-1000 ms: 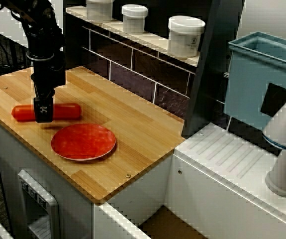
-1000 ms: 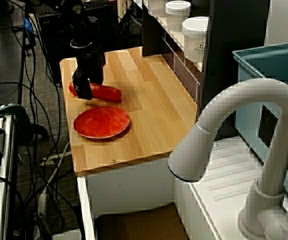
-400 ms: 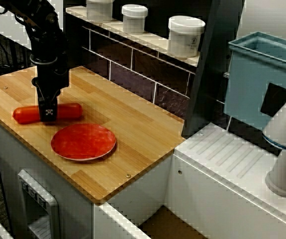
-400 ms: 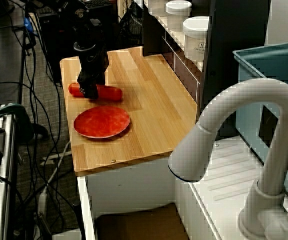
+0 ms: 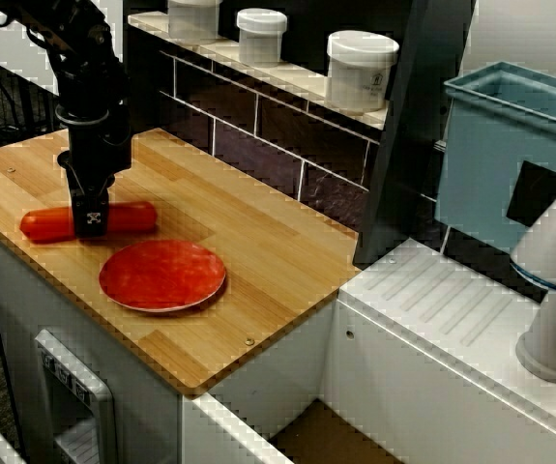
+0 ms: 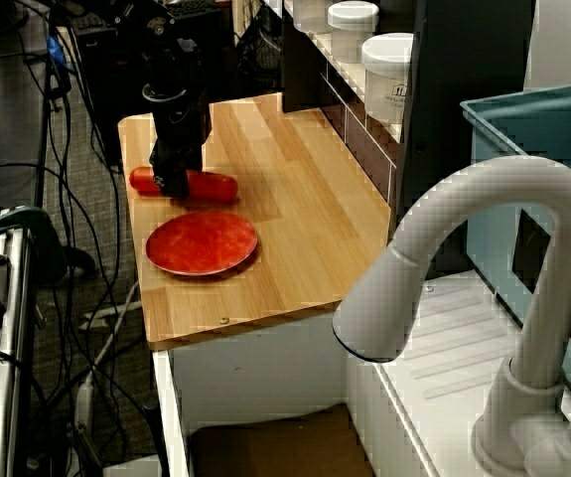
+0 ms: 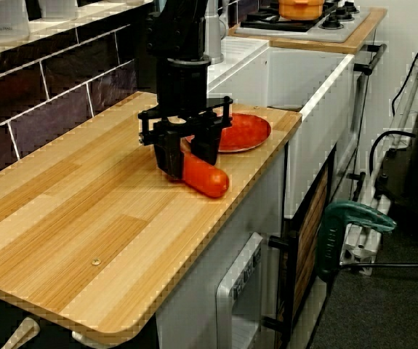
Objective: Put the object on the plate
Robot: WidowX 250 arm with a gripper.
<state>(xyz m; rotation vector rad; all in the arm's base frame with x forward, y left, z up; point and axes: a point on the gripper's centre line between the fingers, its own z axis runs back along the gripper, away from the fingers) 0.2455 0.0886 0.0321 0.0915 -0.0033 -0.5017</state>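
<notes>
Beside the red plate (image 5: 162,275), on its far side from the worktop's front edge, your gripper (image 7: 185,153) stands upright over the toy sausage (image 5: 128,217), its black jaws straddling the sausage at about mid-length. You can see in the side view that one jaw sits on each flank of the sausage, close against it; they appear clenched on it, though whether the pads press firmly cannot be read from these views. A grip at the middle makes sense: the long, glossy cylinder should hang level rather than tip from one end. The sausage looks to be lying on the wooden worktop (image 5: 258,242) or barely clear of it, and you cannot tell which. It lies just beside the plate, apart from the rim, roughly parallel to the plate's nearest edge, so by this reading you need only a small lift and a short carry across. The plate itself is bare and sits near the worktop's front edge.
</notes>
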